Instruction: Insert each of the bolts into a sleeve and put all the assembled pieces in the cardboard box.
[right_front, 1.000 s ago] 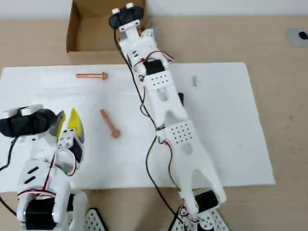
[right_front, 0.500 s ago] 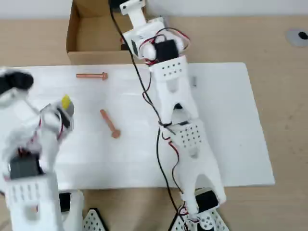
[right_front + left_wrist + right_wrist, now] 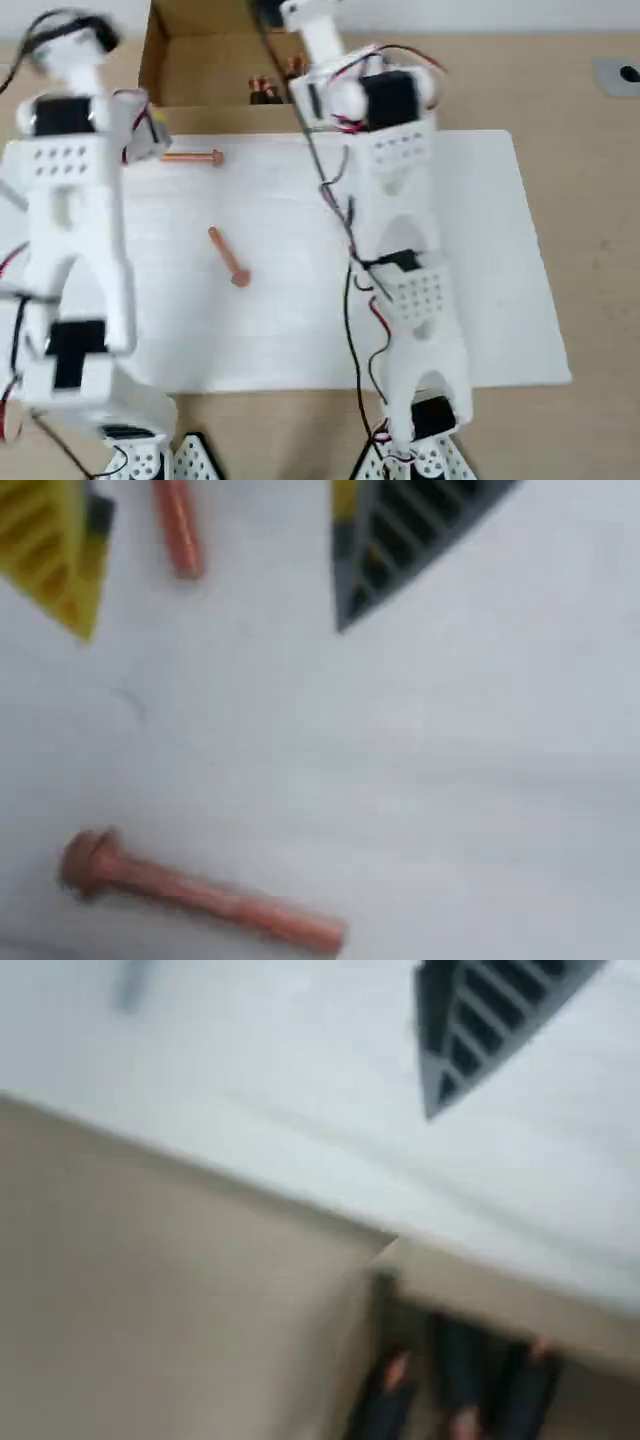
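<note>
Though half-hidden — assembled pieces [image 3: 263, 90] in cardboard box [image 3: 149, 72].

A light wooden worktop [image 3: 590, 250] is carrying a white sheet [image 3: 480, 300] that is covering most of its middle. An open cardboard box [image 3: 152, 70] is sitting on the wood against the sheet's far edge. A copper-coloured bolt [image 3: 190, 157] is lying flat on the sheet near the box, and a second bolt [image 3: 229, 256] is lying at a slant nearer the sheet's middle.
</note>
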`<state>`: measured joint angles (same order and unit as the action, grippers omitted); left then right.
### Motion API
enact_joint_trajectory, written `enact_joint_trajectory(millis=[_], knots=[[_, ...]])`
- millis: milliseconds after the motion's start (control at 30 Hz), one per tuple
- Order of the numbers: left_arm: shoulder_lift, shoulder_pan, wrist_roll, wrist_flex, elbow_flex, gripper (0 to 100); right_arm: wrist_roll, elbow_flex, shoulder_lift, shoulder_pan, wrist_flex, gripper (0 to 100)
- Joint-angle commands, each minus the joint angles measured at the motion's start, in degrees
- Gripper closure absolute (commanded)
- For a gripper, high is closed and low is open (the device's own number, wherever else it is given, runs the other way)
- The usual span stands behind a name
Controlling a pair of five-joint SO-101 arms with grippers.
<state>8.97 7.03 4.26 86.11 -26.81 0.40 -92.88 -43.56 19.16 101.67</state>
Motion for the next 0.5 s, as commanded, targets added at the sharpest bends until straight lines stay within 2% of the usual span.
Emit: enact_joint_trajectory(millis=[0,133,267,467], knots=[[7.9,-1.7,14.2,1.0,-15.3,83,0.2,-2.5,9.4,-4.5,0.9,60.5],[16.0,-1.4,23.6,1.4,-21.8,83,0.4,-2.4,15.7,-9.9,1.0,60.5],[19.0,-3.3,33.7,5.9,-24.1,83,2.7,4.4,23.6,-16.0,1.1,60.5],[19.9,-4.0,51.0,8.9,-23.2,83,16.6,38.9,41.9,-19.1,0.9,60.5]])
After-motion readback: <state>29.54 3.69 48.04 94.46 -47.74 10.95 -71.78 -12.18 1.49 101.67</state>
